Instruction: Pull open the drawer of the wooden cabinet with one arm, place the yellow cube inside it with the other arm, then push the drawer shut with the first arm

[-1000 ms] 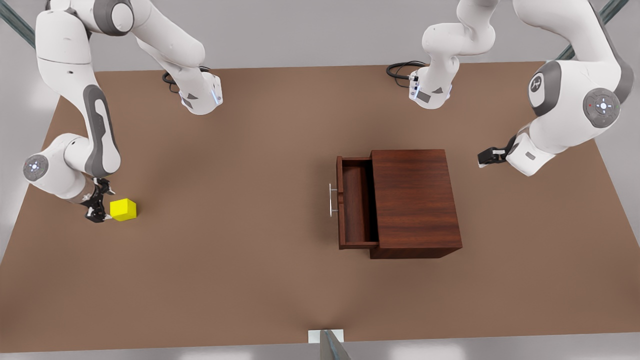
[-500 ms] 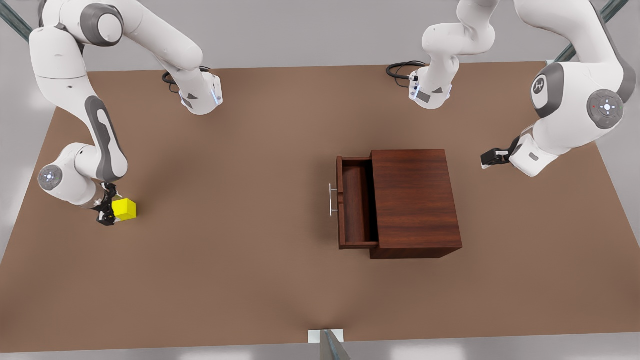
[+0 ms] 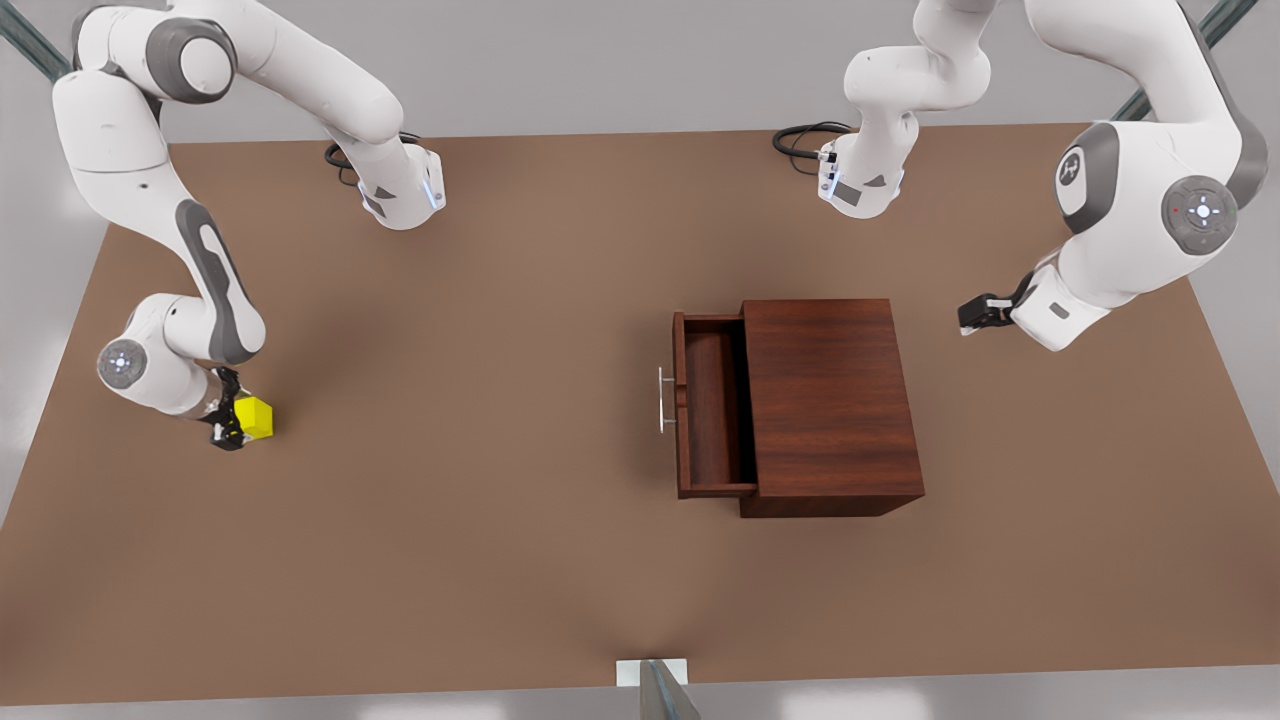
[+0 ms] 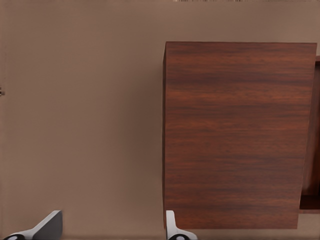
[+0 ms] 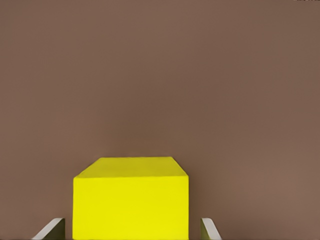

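At the front view's left, the right gripper [image 3: 234, 424] sits low over the brown table [image 3: 480, 560], tilted toward the yellow cube [image 3: 254, 417], which rests on the tabletop well apart from the cabinet. In the right wrist view the cube [image 5: 131, 199] stands between the two fingertips [image 5: 50, 229], one on either side of it with a slim gap each way, so the fingers are spread wide and not clamped on it.

Toward the middle of the front view, the wooden cabinet [image 3: 830, 405] stands on the table with its drawer [image 3: 712, 418] pulled out toward the front view's left. The drawer's thin silver handle [image 3: 662, 400] runs across its front panel, and the tray behind it shows bare wood inside.

At the front view's right, the left gripper [image 3: 972, 316] hangs just beyond the cabinet's back side, near it but not touching, and this arm waits there. The left wrist view looks down on the cabinet's top [image 4: 239, 135], with the two fingertips [image 4: 46, 227] set well apart from each other, holding nothing.
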Tool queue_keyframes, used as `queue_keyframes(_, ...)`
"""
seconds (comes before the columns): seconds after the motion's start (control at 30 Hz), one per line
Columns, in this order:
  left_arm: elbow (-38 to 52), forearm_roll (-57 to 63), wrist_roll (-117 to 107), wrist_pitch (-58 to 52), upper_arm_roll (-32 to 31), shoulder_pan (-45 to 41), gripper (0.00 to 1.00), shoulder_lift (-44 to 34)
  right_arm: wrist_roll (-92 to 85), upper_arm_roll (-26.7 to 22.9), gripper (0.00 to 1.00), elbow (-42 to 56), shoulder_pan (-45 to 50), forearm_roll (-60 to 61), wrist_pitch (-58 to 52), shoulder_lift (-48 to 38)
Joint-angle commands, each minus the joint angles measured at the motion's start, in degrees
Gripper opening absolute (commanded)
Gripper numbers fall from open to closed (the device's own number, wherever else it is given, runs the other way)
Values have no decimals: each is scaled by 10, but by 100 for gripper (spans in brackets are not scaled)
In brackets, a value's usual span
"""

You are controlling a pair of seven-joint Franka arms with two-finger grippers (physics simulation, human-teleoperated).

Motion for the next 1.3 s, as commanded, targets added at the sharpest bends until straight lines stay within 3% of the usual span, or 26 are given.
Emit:
queue_keyframes(0.0, 1, 1, 4, 2, 1, -6, 100, 0, 17, 0, 100, 0, -1, -23, 5, 3)
queue_keyframes(0.43, -4, 1, -27, -7, -2, -16, 100, -3, 23, 34, 100, 1, -35, -43, 5, 20)
queue_keyframes(0.57, -2, 1, -27, -5, -2, -17, 100, -1, 30, 34, 77, 1, -35, -44, 5, 20)
queue_keyframes(0.63, -3, 1, -28, -6, -3, -17, 100, -2, 35, 34, 58, 2, -35, -44, 5, 23)
queue_keyframes(0.73, -3, 2, -28, -7, -3, -17, 100, -2, 38, 38, 59, 5, -36, -44, 0, 19)
queue_keyframes(0.77, -3, 2, -27, -6, -2, -17, 100, -2, 41, 72, 59, 5, -65, -43, -6, 18)
queue_keyframes(0.93, -2, 1, -36, -7, -3, -17, 100, -2, 51, 116, 59, 17, -72, -10, -72, -15)
queue_keyframes(1.13, -1, 4, -35, -4, -1, -24, 100, -1, 126, 210, 59, 85, -67, 51, -205, -39)
queue_keyframes(1.17, -3, 4, -36, -7, -3, -26, 100, -1, 152, 235, 59, 99, -65, 54, -225, -39)
queue_keyframes(1.27, -1, 4, -35, -7, 0, -27, 100, -2, 204, 238, 59, 152, 7, 85, -284, -40)
